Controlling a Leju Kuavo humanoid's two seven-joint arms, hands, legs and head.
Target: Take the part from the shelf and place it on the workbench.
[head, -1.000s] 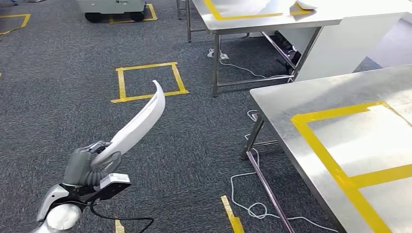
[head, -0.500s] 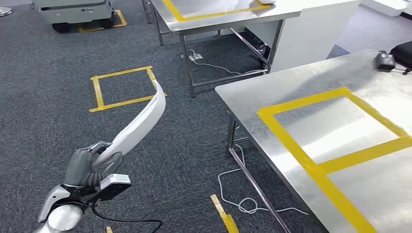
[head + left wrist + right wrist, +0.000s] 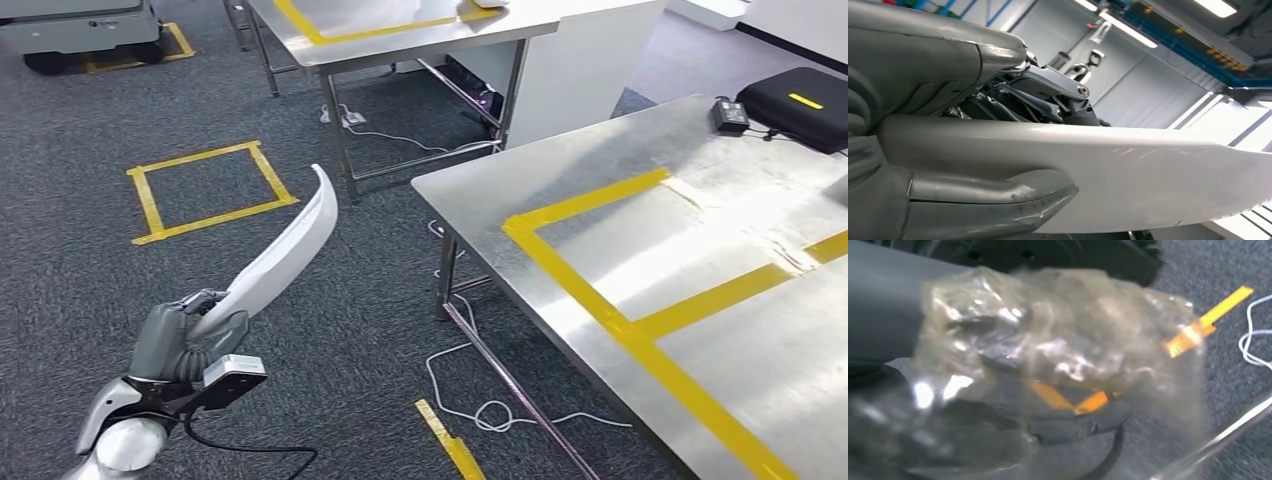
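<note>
Since a second ago the whole head view has swung: the workbench (image 3: 640, 300) now fills more of the right side and a black case (image 3: 805, 105) has come into sight at its far right, so the camera turned rather than the things. Held as before, the white curved part (image 3: 280, 260) sits in the left hand (image 3: 185, 340), near left over the carpet, its pointed tip rising up and away. In the left wrist view the thick grey thumb (image 3: 988, 200) and the darker fingers (image 3: 1048, 97) close on the part's (image 3: 1128, 175) broad pale body from opposite sides. The part is well apart from the workbench, whose steel top carries yellow tape lines (image 3: 600, 305). A small black adapter (image 3: 728, 113) lies just beside the case. A second steel table (image 3: 400, 30) stands far behind, and a yellow tape square (image 3: 205, 190) marks the floor to the left. White cable (image 3: 480, 405) loops on the carpet under the bench. The right wrist view is blurred behind crumpled clear plastic; I cannot tell how the right hand stands.
</note>
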